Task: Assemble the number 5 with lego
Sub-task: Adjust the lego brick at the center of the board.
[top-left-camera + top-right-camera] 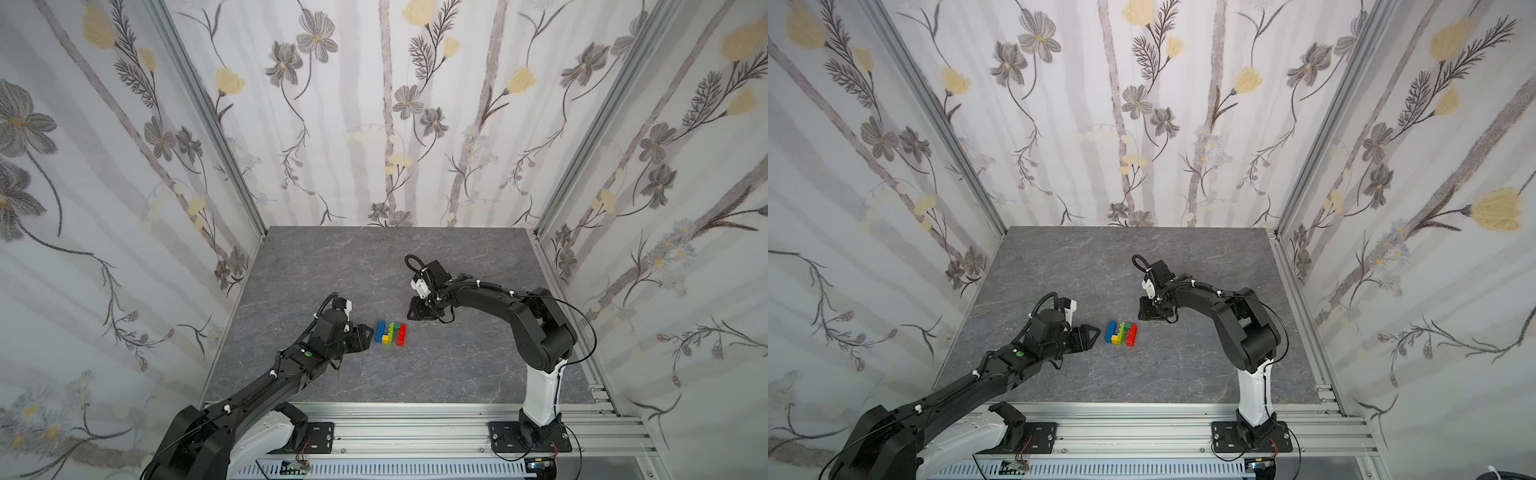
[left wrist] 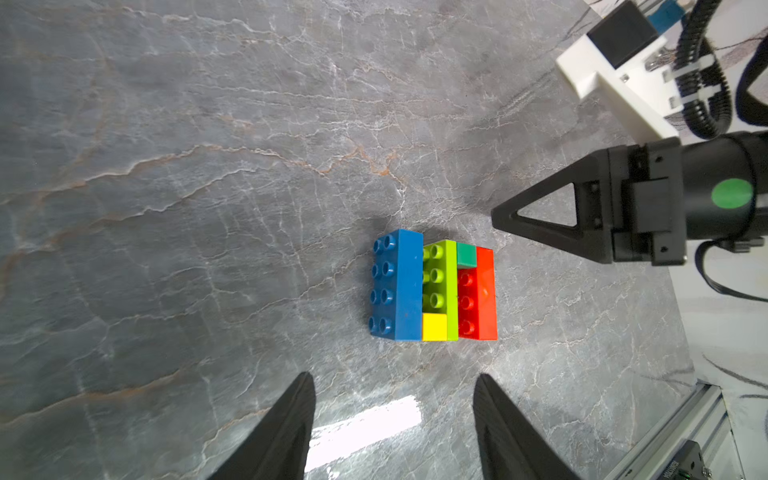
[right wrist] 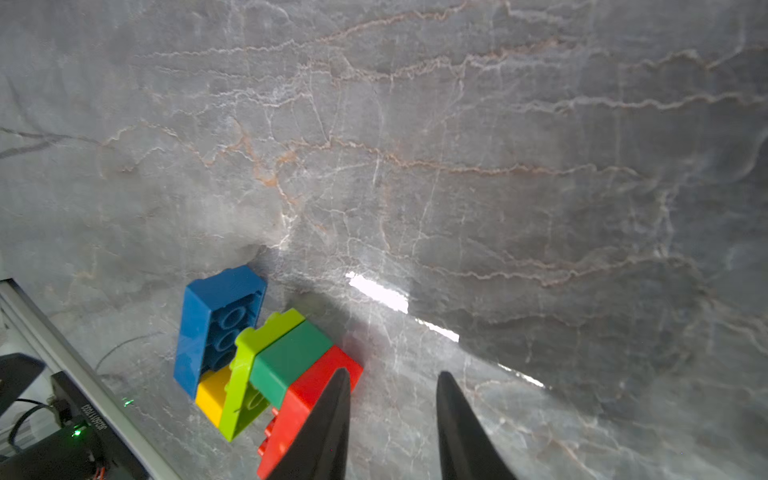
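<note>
The lego stands joined as one small figure, the number 5 point(image 1: 390, 332) point(image 1: 1121, 333), lying flat mid-table. In the left wrist view its blue bar point(image 2: 405, 286), lime-green bar point(image 2: 451, 286) and red bar point(image 2: 485, 291) lie side by side. A yellow brick point(image 2: 434, 327) and a dark green brick point(image 2: 466, 255) link them. My left gripper point(image 2: 394, 377) point(image 1: 368, 332) is open just left of the figure, not touching it. My right gripper point(image 3: 394, 372) point(image 1: 417, 311) hangs open beside the red end, with mostly bare table between its fingers.
The grey marble-pattern table point(image 1: 374, 270) is walled by floral panels point(image 1: 374, 124) at the back and on both sides. An aluminium rail point(image 1: 415, 419) with both arm bases runs along the front edge. The right gripper's black finger point(image 2: 540, 216) reaches into the left wrist view.
</note>
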Controlling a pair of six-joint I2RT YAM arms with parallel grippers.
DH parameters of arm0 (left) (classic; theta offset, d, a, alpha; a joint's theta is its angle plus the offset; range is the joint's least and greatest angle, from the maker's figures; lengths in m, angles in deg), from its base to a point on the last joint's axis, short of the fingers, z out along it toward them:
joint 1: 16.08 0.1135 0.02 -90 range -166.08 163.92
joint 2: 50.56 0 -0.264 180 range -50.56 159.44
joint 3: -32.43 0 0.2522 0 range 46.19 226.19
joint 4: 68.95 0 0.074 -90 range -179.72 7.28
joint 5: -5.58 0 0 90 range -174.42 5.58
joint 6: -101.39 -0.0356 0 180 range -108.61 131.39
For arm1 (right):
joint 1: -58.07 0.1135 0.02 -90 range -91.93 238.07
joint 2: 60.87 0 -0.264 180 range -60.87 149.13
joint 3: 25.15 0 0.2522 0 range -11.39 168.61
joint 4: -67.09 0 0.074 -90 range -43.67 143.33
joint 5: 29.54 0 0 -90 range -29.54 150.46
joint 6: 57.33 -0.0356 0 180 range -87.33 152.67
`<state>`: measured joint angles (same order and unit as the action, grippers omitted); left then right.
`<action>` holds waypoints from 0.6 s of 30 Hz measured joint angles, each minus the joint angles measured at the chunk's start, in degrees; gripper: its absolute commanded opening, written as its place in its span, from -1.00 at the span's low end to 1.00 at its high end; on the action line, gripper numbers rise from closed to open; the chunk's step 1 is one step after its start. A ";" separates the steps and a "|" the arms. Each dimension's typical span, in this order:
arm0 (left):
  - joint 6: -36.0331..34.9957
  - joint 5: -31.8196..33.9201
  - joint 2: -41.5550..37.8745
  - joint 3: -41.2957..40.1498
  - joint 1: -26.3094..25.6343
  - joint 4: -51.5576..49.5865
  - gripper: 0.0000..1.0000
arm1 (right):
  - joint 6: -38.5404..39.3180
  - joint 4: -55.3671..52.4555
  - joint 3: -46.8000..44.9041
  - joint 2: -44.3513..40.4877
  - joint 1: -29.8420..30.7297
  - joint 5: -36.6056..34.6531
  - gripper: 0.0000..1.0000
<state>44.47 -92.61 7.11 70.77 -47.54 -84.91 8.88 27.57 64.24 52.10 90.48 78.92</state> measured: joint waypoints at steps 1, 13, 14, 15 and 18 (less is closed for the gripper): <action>0.15 0.15 -0.59 -0.13 0.00 -0.48 0.23 | 0.04 -0.17 0.31 0.52 0.11 0.00 -0.30; 1.05 0.66 -1.55 -0.55 0.00 -2.71 0.23 | 1.53 -2.40 0.37 1.25 3.32 0.39 -0.30; 1.07 0.68 -1.49 -0.48 0.00 -2.71 0.23 | 1.53 -2.64 0.02 0.85 3.65 0.37 -0.30; 1.14 0.72 -1.44 -0.42 0.00 -2.71 0.23 | 1.53 -2.71 -0.31 0.50 4.07 0.37 -0.29; 1.22 0.96 -1.27 -0.13 0.00 -2.75 0.23 | 1.44 -2.75 -1.60 -0.68 5.95 0.42 -0.29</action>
<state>45.70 -91.65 5.84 70.64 -47.54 -87.67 10.32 24.82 62.65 51.42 96.42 79.33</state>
